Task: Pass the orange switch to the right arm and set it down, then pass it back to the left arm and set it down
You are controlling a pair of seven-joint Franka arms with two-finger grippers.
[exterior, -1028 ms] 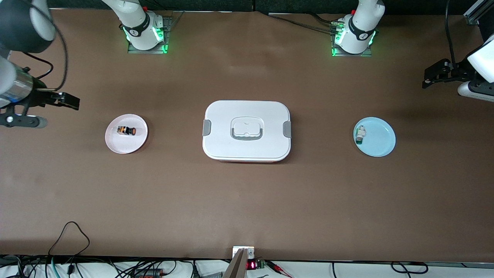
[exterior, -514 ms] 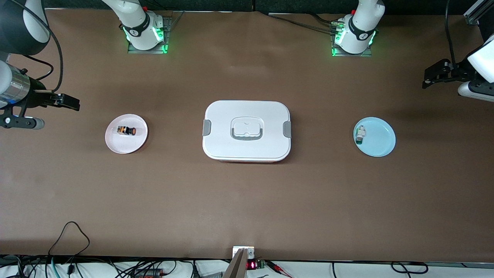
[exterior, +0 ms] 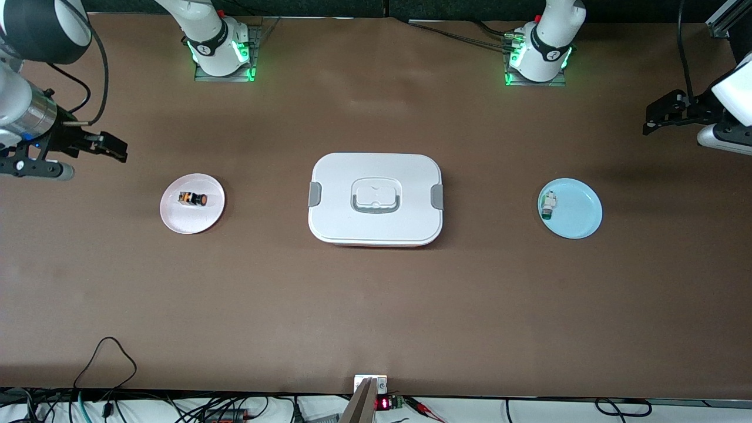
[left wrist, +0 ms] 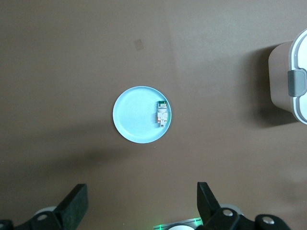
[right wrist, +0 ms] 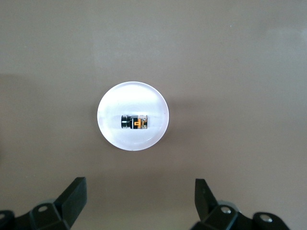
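The orange switch (exterior: 192,199) lies on its side on a round pink plate (exterior: 176,218) toward the right arm's end of the table; the right wrist view shows the switch (right wrist: 134,122) from above. My right gripper (exterior: 113,148) hangs open and empty over the bare table beside that plate, its fingers (right wrist: 72,194) wide apart. The white box (exterior: 343,220) sits in the middle of the table, and one corner of the box (left wrist: 285,76) shows in the left wrist view. My left gripper (exterior: 653,117) waits open and empty over the left arm's end of the table.
A pale blue plate (exterior: 581,217) with a small white-and-green part (exterior: 549,204) lies toward the left arm's end, also visible as the blue plate (left wrist: 134,120) in the left wrist view. Cables and a small device (exterior: 370,385) line the edge nearest the front camera.
My right gripper has shifted a little toward the robots' bases and slightly closer to the pink plate. The left arm, the switch and the box have not moved.
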